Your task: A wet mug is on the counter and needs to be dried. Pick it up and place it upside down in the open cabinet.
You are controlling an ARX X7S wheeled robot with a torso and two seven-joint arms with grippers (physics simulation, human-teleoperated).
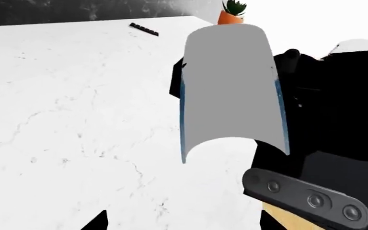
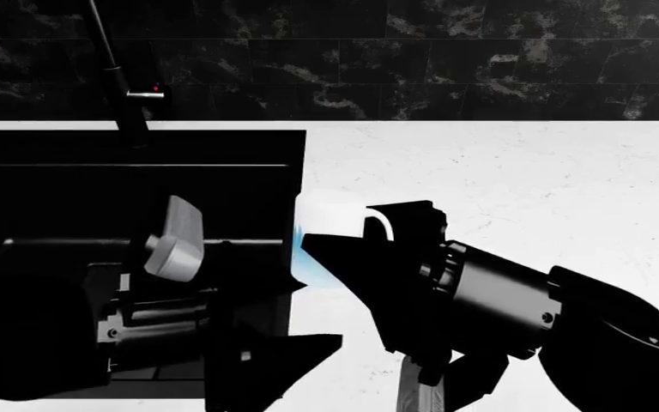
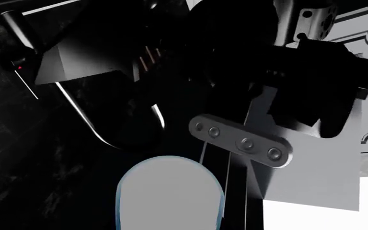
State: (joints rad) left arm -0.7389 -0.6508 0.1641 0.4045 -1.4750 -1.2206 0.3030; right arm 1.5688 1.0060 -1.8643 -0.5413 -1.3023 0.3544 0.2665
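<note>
The right gripper (image 2: 323, 249) closes on the mug (image 2: 327, 225); lift straight, away from the sink (image 2: 135, 172); left gripper unclear.

Part of the mug (image 2: 332, 225) is hidden behind the right fingers (image 2: 332, 249); its handle and most of the wall are seen.

Head view looks forward and down from above the desk (image 2: 513, 172), sink (image 2: 135, 189) ahead with the dark wall behind it. Left wrist view sits very close over the desk (image 1: 75, 120), facing across it toward a potted plant (image 1: 233, 12) at the far corner. Right wrist view faces the sink tap (image 3: 17, 28), very near. Head and right wrist views share the tap (image 2: 112, 60); head and left wrist views share the desk.
</note>
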